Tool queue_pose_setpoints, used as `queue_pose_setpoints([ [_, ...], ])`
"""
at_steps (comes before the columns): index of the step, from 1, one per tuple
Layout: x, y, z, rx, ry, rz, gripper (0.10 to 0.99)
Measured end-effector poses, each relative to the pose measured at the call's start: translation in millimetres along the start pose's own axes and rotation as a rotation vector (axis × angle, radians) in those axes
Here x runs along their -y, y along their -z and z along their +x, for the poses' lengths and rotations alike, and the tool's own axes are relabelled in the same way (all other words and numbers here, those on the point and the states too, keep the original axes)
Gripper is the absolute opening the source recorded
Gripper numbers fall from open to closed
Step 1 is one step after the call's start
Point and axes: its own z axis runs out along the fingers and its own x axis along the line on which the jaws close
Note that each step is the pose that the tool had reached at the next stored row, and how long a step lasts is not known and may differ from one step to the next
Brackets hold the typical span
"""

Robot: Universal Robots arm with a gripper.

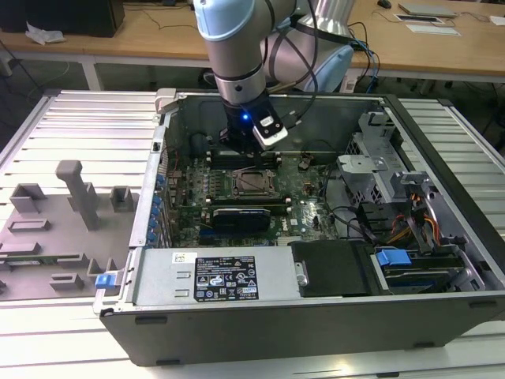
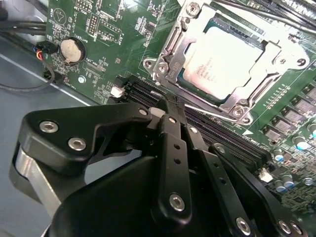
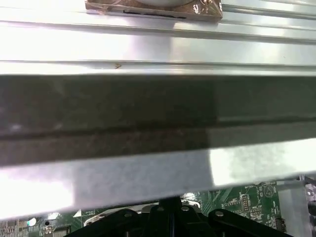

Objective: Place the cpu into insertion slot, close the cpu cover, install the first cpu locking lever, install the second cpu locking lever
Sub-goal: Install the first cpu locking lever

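CPU (image 2: 224, 57) is seated in the insertion slot (image 2: 183, 75) on the motherboard (image 2: 113, 29), metal top up and sitting flat as far as I can see. CPU cover (image 2: 232, 101) is down over it, the frame lying around the chip's edges. So steps 1 and 2 look done.

End effector (image 2: 165, 104) has its fingers pinched together, with nothing visibly between them. The tip is low over the board, just beside the socket's near edge and above the long black memory slots (image 2: 222, 133). A thin wire locking lever (image 2: 217, 114) runs along that same socket edge, and the fingertips sit right at its end. I can't tell whether they actually touch it or whether the lever is hooked under its catch.

My read is that we're at the first lever stage. I can't confirm that either lever is latched, so count both as open items.

In the exterior view the arm is reaching straight down into the open PC case (image 1: 316, 316), with the end effector (image 1: 246, 154) just behind the socket. The case sits on the slatted desk (image 1: 79, 118), and a grey fixture tray (image 1: 63, 229) is off to the exterior view's left.
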Motion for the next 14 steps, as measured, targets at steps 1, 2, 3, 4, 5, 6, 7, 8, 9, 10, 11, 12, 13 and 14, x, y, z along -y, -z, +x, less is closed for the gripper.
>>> queue_pose_setpoints([
  [1, -0.6, -0.2, 0.1, 0.0008, -0.005, 0.001, 0.106],
  [2, -1.1, -0.4, 0.2, 0.0015, -0.01, 0.002, 0.106],
  [3, -1.6, -0.5, 0.2, 0.0024, -0.017, 0.004, 0.106],
  [4, -1.9, -0.7, 0.3, 0.0031, -0.022, 0.005, 0.106],
  [5, -2.2, -0.8, 0.3, 0.0038, -0.026, 0.006, 0.106],
  [6, -2.6, -0.9, 0.4, 0.0046, -0.032, 0.008, 0.106],
  [7, -2.9, -1.0, 0.5, 0.0055, -0.038, 0.009, 0.106],
  [8, -3.1, -1.0, 0.7, 0.0063, -0.044, 0.011, 0.106],
  [9, -3.2, -1.2, 0.9, 0.0077, -0.053, 0.013, 0.106],
  [10, -3.2, -1.2, 1.1, 0.0087, -0.06, 0.014, 0.106],
  [11, -3.2, -1.2, 1.6, 0.0099, -0.07, 0.017, 0.106],
  [12, -3.2, -1.1, 2.3, 0.0108, -0.076, 0.018, 0.106],
  [13, -3.3, -1.1, 3.0, 0.0116, -0.082, 0.02, 0.106],
  [14, -3.4, -1.1, 3.7, 0.0122, -0.086, 0.021, 0.106],
])
